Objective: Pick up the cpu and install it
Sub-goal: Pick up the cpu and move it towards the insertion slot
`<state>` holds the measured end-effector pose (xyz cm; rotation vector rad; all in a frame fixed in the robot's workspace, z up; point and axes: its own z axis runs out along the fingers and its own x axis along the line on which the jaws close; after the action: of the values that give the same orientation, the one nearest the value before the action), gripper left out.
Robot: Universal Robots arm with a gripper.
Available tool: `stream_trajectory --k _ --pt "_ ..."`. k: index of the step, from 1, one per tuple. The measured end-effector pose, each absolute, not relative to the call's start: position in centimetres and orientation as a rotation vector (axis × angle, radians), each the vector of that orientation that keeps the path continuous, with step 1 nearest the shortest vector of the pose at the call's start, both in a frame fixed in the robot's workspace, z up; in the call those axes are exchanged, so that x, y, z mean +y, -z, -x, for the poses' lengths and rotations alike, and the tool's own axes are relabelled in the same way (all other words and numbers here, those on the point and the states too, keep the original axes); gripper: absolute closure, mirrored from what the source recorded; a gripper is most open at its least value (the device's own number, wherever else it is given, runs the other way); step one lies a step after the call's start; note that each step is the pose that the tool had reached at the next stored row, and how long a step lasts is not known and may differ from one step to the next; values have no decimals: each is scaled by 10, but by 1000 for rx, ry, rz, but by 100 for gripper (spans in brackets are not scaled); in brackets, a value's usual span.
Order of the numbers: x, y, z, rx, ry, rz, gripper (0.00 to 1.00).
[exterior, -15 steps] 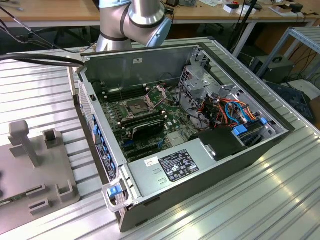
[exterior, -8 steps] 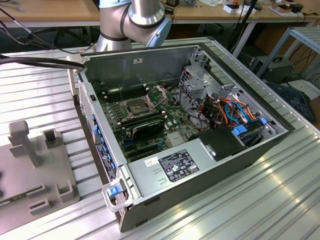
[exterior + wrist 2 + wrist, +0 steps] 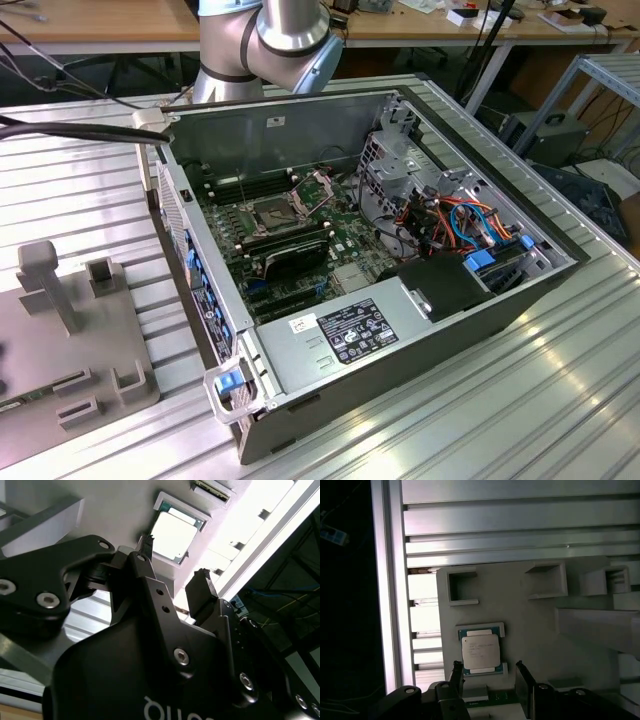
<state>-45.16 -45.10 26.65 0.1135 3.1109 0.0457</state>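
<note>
Jaws about half open, the gripper (image 3: 488, 672) hangs near the cpu (image 3: 480, 651), which lies flat in a recess of the grey fixture (image 3: 535, 625) on the ribbed aluminium table (image 3: 520, 525). The fingers appear clear of it. A clean pick likely depends on squaring them to opposite edges and keeping the chip level. Print on its lid cannot be made out. Farther off, the open computer case (image 3: 300, 130) shows its processor socket (image 3: 272, 213), and the power-supply label (image 3: 357, 330) is likewise unreadable.

The end effector (image 3: 488, 672) hangs with its jaws about half open.
</note>
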Motion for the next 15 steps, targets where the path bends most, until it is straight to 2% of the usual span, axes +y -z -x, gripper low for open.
stream_trajectory --k 15 --pt "-451 -246 452 3111 -46 -113 45"
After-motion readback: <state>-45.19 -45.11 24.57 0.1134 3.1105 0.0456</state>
